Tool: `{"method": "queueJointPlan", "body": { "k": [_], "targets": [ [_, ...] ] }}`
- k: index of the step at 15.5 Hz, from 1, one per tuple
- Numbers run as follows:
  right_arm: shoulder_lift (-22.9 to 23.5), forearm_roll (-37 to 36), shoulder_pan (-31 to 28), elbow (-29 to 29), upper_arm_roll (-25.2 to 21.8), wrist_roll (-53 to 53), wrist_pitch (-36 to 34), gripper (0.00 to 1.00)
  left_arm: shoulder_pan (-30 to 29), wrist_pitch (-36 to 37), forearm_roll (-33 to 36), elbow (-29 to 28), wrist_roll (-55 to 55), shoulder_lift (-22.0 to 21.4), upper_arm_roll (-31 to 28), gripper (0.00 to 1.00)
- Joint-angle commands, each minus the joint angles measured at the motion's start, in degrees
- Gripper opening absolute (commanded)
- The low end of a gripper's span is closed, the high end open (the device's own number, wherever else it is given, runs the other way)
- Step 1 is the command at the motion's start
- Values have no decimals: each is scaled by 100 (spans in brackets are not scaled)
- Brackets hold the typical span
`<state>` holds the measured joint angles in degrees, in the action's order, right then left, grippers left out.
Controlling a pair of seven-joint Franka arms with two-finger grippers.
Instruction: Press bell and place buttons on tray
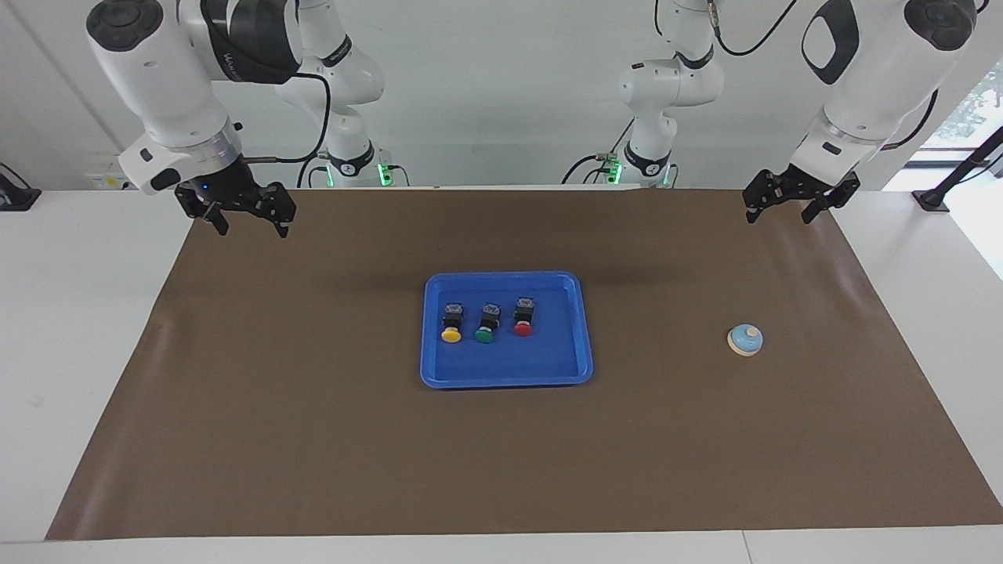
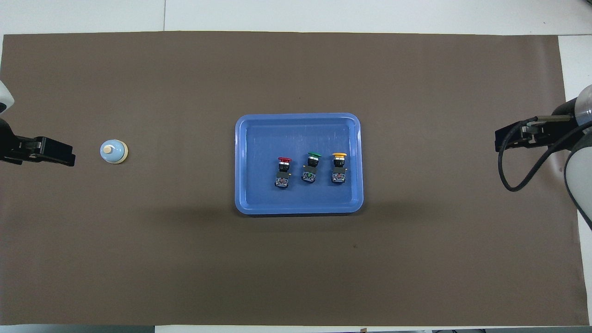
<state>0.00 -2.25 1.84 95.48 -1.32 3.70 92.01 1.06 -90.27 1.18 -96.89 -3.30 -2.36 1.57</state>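
Observation:
The blue tray (image 1: 506, 381) (image 2: 298, 209) lies in the middle of the brown mat. In it lie three buttons in a row, caps pointing away from the robots: yellow (image 1: 451, 323) (image 2: 339, 167), green (image 1: 486, 323) (image 2: 311, 167) and red (image 1: 523, 317) (image 2: 283, 171). The bell (image 1: 745, 340) (image 2: 114, 151) stands alone on the mat toward the left arm's end. My left gripper (image 1: 782, 213) (image 2: 64, 158) is open and empty, raised over the mat's edge at its own end. My right gripper (image 1: 249, 227) (image 2: 502, 138) is open and empty, raised over the mat's edge at its end.
The brown mat (image 1: 313, 439) covers most of the white table (image 1: 78, 352). A black stand (image 1: 952, 184) sits at the table's edge at the left arm's end, and a dark object (image 1: 14, 196) at the right arm's end.

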Motion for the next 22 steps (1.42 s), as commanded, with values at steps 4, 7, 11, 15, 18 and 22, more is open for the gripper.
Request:
{"method": "queueJointPlan", "body": {
  "k": [4, 7, 11, 15, 18, 22],
  "targets": [
    [-105, -48, -87, 103, 79, -80, -34, 100, -53, -543, 40, -603, 190, -309, -34, 15],
    [-105, -56, -96, 103, 79, -80, -34, 100, -254, -1129, 40, -1005, 164, -256, -34, 0],
    [-105, -56, -96, 103, 79, -80, -34, 100, -396, -1905, 40, -1376, 120, 137, -34, 0],
    [-105, -48, -96, 103, 79, -80, -34, 100, -396, -2853, 40, -1578, 119, 779, -34, 0],
    [-105, -48, -96, 103, 79, -80, -34, 100, -440, -3592, 40, -1842, 119, 1087, -34, 0],
    [-105, -56, -87, 103, 79, -80, -34, 100, -510, -3972, 40, -1860, 128, 1299, -34, 0]
  ]
}}
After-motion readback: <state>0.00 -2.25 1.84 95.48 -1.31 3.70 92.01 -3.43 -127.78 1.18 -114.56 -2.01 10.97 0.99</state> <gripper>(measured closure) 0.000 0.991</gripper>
